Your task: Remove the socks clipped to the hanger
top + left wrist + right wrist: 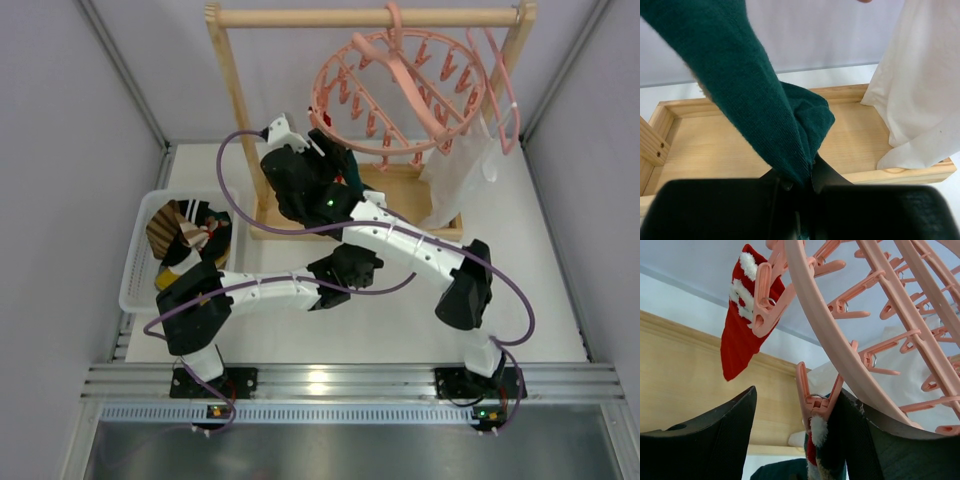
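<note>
The round pink ring hanger [400, 90] hangs from the wooden rack's rail, and its rim [825, 325] crosses the right wrist view. My right gripper [799, 392] is open beneath it, near the ring's left edge in the top view [322, 150]. A pink clip [815, 395] stands between its fingers, against the right one, and grips a sock with a fluffy white cuff [819, 432]. A red sock with white trim [742, 335] hangs from another clip. My left gripper [802, 182] is shut on the dark teal sock [755, 100], which stretches up and to the left.
The wooden rack's base tray [860, 145] lies under the hanger. A large white garment [455, 180] hangs at its right [920, 85]. A white basket [140, 255] holding several socks sits at the left. The right arm crosses above the left wrist.
</note>
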Motion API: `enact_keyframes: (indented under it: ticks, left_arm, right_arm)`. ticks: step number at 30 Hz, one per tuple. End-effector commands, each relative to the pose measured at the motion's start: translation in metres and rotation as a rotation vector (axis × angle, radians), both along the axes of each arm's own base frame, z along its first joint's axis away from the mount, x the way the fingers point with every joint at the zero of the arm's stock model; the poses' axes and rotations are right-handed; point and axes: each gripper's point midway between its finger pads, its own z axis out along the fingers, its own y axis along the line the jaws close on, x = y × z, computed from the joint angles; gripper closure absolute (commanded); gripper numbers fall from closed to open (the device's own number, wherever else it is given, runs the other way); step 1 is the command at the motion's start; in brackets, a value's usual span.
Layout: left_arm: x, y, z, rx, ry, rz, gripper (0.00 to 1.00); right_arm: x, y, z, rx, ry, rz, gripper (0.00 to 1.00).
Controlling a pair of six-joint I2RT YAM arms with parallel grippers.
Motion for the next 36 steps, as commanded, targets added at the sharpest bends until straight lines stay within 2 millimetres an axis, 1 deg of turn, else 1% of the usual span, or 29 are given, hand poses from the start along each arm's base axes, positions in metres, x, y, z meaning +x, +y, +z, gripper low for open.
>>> enact_keyframes:
  ticks: [1, 8, 9, 10, 11, 13, 14, 16, 17, 20, 21, 22, 23, 27, 30, 34, 36]
  left_arm:
    - [-0.004, 0.000, 0.028, -0.089, -0.047, -0.026, 1.00]
    - [-0.005, -0.001, 0.026, -0.091, -0.046, -0.036, 1.00]
    - [-0.005, -0.001, 0.026, -0.091, -0.046, -0.036, 1.00]
    - [-0.005, -0.001, 0.025, -0.092, -0.044, -0.036, 1.00]
    - [-0.005, -0.001, 0.027, -0.096, -0.046, -0.036, 1.00]
    - [-0.005, -0.001, 0.025, -0.093, -0.044, -0.036, 1.00]
    - [-0.005, -0.002, 0.026, -0.094, -0.044, -0.037, 1.00]
    - [-0.004, -0.002, 0.023, -0.092, -0.041, -0.035, 1.00]
    - [-0.004, -0.002, 0.022, -0.091, -0.039, -0.035, 1.00]
    - [-0.003, -0.001, 0.019, -0.088, -0.036, -0.033, 1.00]
    - [-0.003, -0.001, 0.018, -0.085, -0.035, -0.035, 1.00]
    - [-0.003, -0.001, 0.017, -0.082, -0.034, -0.038, 1.00]
    - [-0.004, -0.001, 0.012, -0.100, -0.024, -0.042, 1.00]
    - [-0.003, 0.004, 0.001, -0.094, -0.010, -0.039, 1.00]
    - [-0.002, 0.006, -0.005, -0.090, -0.002, -0.042, 1.00]
    - [-0.001, 0.008, -0.007, -0.091, 0.002, -0.043, 1.00]
    - [-0.003, 0.012, -0.012, -0.087, 0.009, -0.040, 1.00]
  right_arm:
    - [0.012, -0.013, 0.026, 0.065, -0.088, -0.059, 0.39]
    - [0.019, -0.015, 0.031, 0.064, -0.109, -0.071, 0.51]
    - [0.020, -0.016, 0.032, 0.064, -0.111, -0.070, 0.58]
    - [0.021, -0.017, 0.032, 0.064, -0.112, -0.070, 0.63]
    - [0.022, -0.016, 0.032, 0.065, -0.116, -0.070, 0.73]
    - [0.022, -0.017, 0.036, 0.064, -0.120, -0.070, 0.76]
    - [0.022, -0.015, 0.037, 0.063, -0.120, -0.062, 0.81]
    - [0.022, -0.013, 0.037, 0.066, -0.118, -0.047, 0.83]
    - [0.023, -0.011, 0.036, 0.068, -0.114, -0.035, 0.89]
    - [0.024, -0.006, 0.031, 0.093, -0.092, -0.001, 0.91]
    - [0.024, -0.006, 0.030, 0.092, -0.086, 0.002, 0.93]
    - [0.024, -0.006, 0.030, 0.096, -0.084, 0.007, 0.97]
    - [0.025, -0.003, 0.029, 0.119, -0.080, 0.024, 1.00]
    - [0.027, -0.003, 0.027, 0.157, -0.058, 0.055, 1.00]
    - [0.027, 0.003, 0.026, 0.194, -0.037, 0.103, 1.00]
    - [0.024, 0.007, 0.029, 0.231, -0.021, 0.146, 1.00]
    - [0.023, 0.009, 0.029, 0.240, -0.014, 0.160, 1.00]
